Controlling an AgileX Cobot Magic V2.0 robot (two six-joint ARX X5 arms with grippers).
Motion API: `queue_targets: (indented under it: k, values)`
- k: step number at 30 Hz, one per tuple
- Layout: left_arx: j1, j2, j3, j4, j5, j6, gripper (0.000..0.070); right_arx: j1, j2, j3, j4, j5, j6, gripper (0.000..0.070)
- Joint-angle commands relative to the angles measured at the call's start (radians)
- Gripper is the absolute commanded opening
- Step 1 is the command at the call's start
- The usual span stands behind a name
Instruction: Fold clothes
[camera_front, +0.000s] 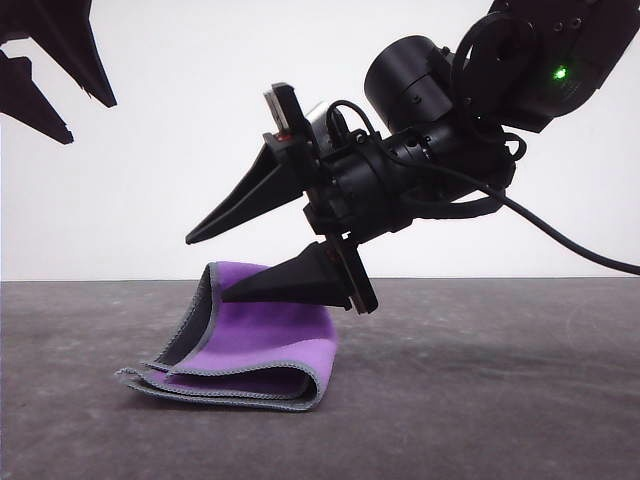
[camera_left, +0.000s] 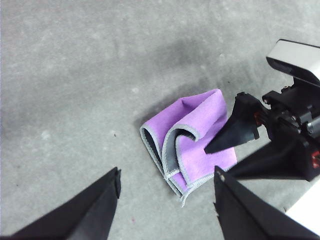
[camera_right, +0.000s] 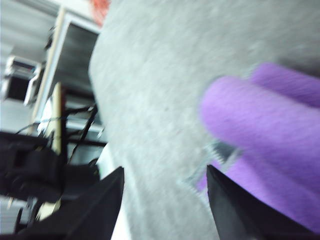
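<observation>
The clothes (camera_front: 262, 340) are one small cloth lying folded on the grey table, purple face up, with grey stitched edging. One flap curls upright and shows its dark grey face (camera_left: 170, 152). My right gripper (camera_front: 205, 268) is open just above the cloth. Its lower finger (camera_front: 290, 285) crosses in front of the raised flap, and the upper finger points down and to the left. From the left wrist, the right gripper (camera_left: 216, 161) hovers at the cloth's edge. My left gripper (camera_front: 90, 120) hangs open high at the upper left, well above the cloth (camera_left: 192, 135). The right wrist view blurs the purple fold (camera_right: 270, 130) past the open right gripper (camera_right: 165, 170).
The grey mottled table (camera_front: 500, 400) stretches around the cloth. A black cable (camera_front: 570, 245) trails off the right arm toward the right edge. Past the table edge, the right wrist view shows a frame and equipment (camera_right: 55, 100).
</observation>
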Motion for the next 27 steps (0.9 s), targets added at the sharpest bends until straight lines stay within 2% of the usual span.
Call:
queue_targets:
  k: [1, 4, 7, 11, 16, 21, 27]
  values:
    - [0.0, 0.009, 0.023, -0.002, -0.001, 0.0, 0.0364, -0.001, -0.011, 0.013, -0.01, -0.002, -0.052, 0.0333]
    - [0.001, 0.008, 0.023, -0.005, -0.006, 0.0, 0.0364, -0.022, -0.071, 0.013, -0.065, 0.046, -0.112, 0.0333]
    - [0.002, 0.003, 0.023, 0.0, -0.047, -0.001, 0.0364, -0.054, -0.165, 0.013, -0.161, 0.147, -0.201, 0.0333]
    - [0.01, -0.006, 0.023, 0.0, -0.125, -0.001, 0.0364, -0.101, -0.314, 0.013, -0.335, 0.334, -0.343, 0.0333]
    - [0.038, -0.013, 0.021, 0.0, -0.131, -0.001, 0.0364, -0.181, -0.485, 0.012, -0.555, 0.543, -0.484, 0.0332]
    - [0.065, -0.018, 0.0, 0.004, -0.131, -0.001, 0.0364, -0.315, -0.614, 0.009, -0.74, 0.592, -0.592, 0.0332]
    - [0.078, -0.057, -0.069, 0.044, -0.131, -0.016, 0.0364, -0.488, -0.737, -0.018, -0.822, 0.595, -0.651, 0.0332]
